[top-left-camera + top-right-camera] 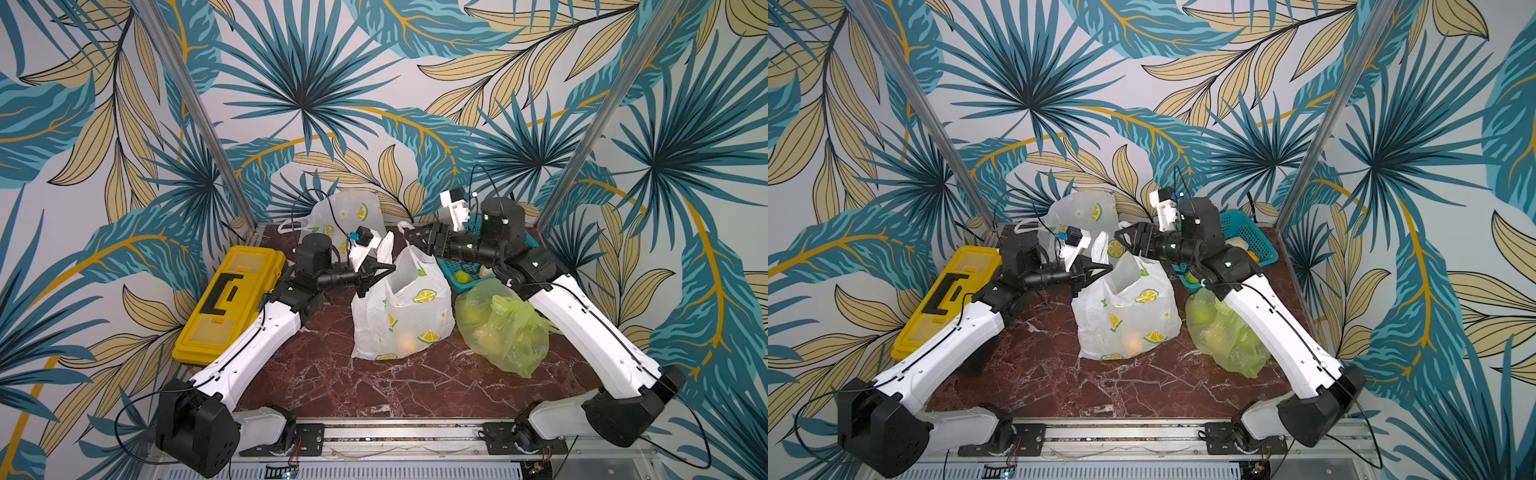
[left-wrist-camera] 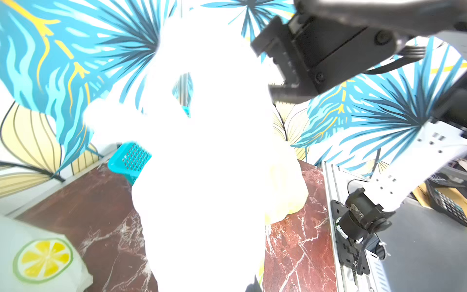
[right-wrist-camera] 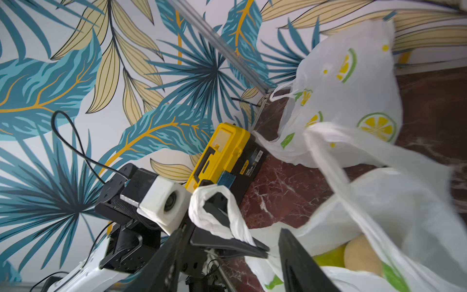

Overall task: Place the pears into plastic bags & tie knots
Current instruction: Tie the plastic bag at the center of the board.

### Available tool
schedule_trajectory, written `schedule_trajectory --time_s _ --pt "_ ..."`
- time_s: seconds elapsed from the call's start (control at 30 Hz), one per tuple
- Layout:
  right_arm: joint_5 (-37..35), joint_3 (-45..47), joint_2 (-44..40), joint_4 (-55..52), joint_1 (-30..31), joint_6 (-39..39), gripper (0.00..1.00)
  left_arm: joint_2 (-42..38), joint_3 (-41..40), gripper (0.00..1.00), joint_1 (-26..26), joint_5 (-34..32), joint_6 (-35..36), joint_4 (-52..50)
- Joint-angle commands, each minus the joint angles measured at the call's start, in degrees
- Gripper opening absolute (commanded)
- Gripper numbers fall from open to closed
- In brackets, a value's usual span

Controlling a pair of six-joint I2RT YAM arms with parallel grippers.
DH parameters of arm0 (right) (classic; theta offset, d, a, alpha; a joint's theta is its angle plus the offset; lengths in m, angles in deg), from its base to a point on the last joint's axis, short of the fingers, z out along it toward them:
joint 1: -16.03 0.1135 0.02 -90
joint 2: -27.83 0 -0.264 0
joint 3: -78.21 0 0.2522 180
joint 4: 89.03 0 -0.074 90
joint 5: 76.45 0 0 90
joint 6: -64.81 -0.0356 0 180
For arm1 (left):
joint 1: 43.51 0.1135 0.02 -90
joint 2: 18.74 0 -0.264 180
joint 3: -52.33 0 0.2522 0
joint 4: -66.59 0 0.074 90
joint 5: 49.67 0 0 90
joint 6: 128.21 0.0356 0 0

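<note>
at the middle of the table, the white bag stands between your two arms with pears low inside it. your left gripper is pinched together on the bag's left handle. your right gripper has its jaws apart just beside the right handle, and in the right wrist view that strand seems to run past the fingers rather than between them.

so only one side of the bag is held. if you pull with the left arm now, the bag can tip toward the left and let pears roll out of the open mouth. the plastic is thin and slick, so it may also slide out of the pinch. the left wrist view is washed out white, so you cannot judge how much handle is really caught. if you close the right jaws where they are, you may grab air, or bunch bag wall in with the handle and end up with a knot that leaves the mouth gaping. the grippers are near each other, so crossing the handles risks a knock. the green bag lies just right of the white one, under your right forearm, and could get dragged.

the white bag stands upright, its long axis close to vertical and its mouth facing up. the held handle rises above the left jaws, its tip toward the far wall. the line from handle to handle runs left to right.
</note>
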Motion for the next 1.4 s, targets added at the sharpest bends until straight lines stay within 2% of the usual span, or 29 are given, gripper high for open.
schedule_trajectory --time_s 0.0,0.1,0.17,0.23,0.4,0.67,0.83,0.97,1.07,1.1,1.23,1.37 --pt "-8.6 5.3 -4.2 -3.1 -2.2 7.8 0.65 -1.0 0.0 0.0 0.3 -2.9 -1.5 0.7" --pt "-20.6 11.2 -7.6 -6.9 -2.3 18.1 0.69 -1.5 0.3 0.0 0.3 -3.0 -2.9 0.8" --pt "-23.8 16.4 -10.0 -5.7 -2.3 23.3 0.72 -1.5 0.7 0.0 0.3 -2.5 -3.2 0.7" --pt "-23.7 20.2 -11.5 -2.6 -2.2 25.7 0.75 -1.5 0.9 0.0 0.3 -2.3 -2.6 0.8" --pt "-16.0 25.3 -10.7 8.9 -1.6 28.2 0.8 -1.5 0.9 0.0 0.3 -0.7 -2.2 0.7" --pt "-15.9 22.3 -0.7 16.6 0.1 39.9 0.93 -1.2 1.5 0.0 0.3 0.5 -2.7 0.7" --pt "-16.2 19.8 4.8 19.8 0.1 43.2 0.94 -0.9 1.9 0.0 0.2 0.9 -3.0 0.8" --pt "-19.1 16.9 9.4 22.0 -0.5 43.6 0.92 -0.8 1.6 0.0 0.3 1.1 -3.2 0.7" --pt "-16.0 16.1 11.3 24.4 -2.2 42.4 0.81 -1.2 0.9 0.0 0.3 1.1 -3.6 0.8" --pt "-14.2 15.9 11.8 24.8 -2.7 41.7 0.73 -1.4 0.6 0.0 0.3 0.8 -3.6 0.7" --pt "-9.8 16.0 12.5 24.6 -3.7 40.3 0.26 -2.1 -0.2 0.0 1.0 -0.7 -4.5 0.7" --pt "-6.3 19.4 8.7 25.7 -3.7 38.0 0.07 -1.4 0.5 0.0 4.6 -1.9 -9.1 -0.7"
